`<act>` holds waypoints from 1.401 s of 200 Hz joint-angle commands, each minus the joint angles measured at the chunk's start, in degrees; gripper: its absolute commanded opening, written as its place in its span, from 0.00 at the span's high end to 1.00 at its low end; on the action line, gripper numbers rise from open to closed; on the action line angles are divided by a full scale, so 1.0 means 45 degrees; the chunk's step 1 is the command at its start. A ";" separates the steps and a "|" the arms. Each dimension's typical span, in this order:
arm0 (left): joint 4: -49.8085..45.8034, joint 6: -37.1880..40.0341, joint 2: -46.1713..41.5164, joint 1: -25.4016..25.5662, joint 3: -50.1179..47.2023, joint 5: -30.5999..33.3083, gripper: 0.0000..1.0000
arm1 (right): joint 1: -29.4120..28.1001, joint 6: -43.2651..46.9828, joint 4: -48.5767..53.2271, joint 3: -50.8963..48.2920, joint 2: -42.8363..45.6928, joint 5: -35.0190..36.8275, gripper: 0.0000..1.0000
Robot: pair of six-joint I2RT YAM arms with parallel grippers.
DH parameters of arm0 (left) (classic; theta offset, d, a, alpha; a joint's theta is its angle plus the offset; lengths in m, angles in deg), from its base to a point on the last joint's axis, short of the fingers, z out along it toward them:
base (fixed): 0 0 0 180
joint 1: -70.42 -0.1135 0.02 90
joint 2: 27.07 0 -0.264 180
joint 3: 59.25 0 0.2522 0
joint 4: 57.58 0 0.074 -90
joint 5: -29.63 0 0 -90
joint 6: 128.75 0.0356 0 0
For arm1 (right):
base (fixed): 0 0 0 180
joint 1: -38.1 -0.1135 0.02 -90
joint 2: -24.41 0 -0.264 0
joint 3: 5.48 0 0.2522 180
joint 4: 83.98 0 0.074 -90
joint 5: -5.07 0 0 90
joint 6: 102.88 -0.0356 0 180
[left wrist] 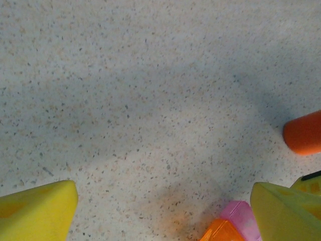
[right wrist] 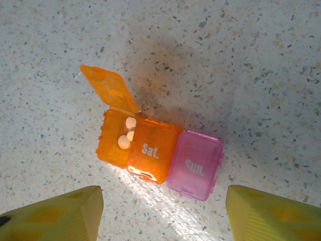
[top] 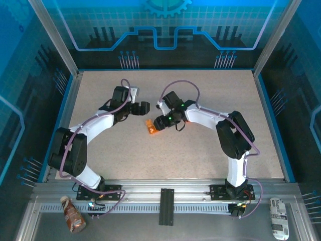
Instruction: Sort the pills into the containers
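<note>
Containers [right wrist: 155, 150] lie flat near the middle of the worktop [top: 200, 150]. One orange compartment has its lid raised, with white pills [right wrist: 126, 134] inside. The "Sat." and pink "Sun." sections are closed. Right gripper [right wrist: 163, 193] hovers above them, jaws parted, grasping nothing. Left gripper [left wrist: 160, 198] is close beside, jaws released and empty.
</note>
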 commanded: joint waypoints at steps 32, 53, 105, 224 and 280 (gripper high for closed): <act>-0.1045 -0.0236 0.0584 -0.0170 0.0608 0.0058 0.09 | -0.0080 -0.0370 0.0208 0.0669 -0.0519 0.0367 0.35; -0.1288 -0.0243 0.0760 -0.0194 0.0685 0.0087 0.10 | -0.0080 -0.0400 0.0238 0.0770 -0.0717 0.0377 0.36; -0.1649 -0.0285 0.1088 -0.0253 0.0833 -0.0259 0.38 | -0.0070 -0.0410 0.0233 0.0704 -0.0928 0.0562 0.36; -0.3378 -0.0724 0.3249 -0.0263 0.2538 -0.1387 1.00 | -0.0071 -0.0419 0.0383 0.0481 -0.1513 0.1202 0.39; -0.3648 -0.0939 0.3900 -0.0224 0.2869 -0.1888 1.00 | -0.0078 -0.0429 0.0455 0.0405 -0.1675 0.1420 0.39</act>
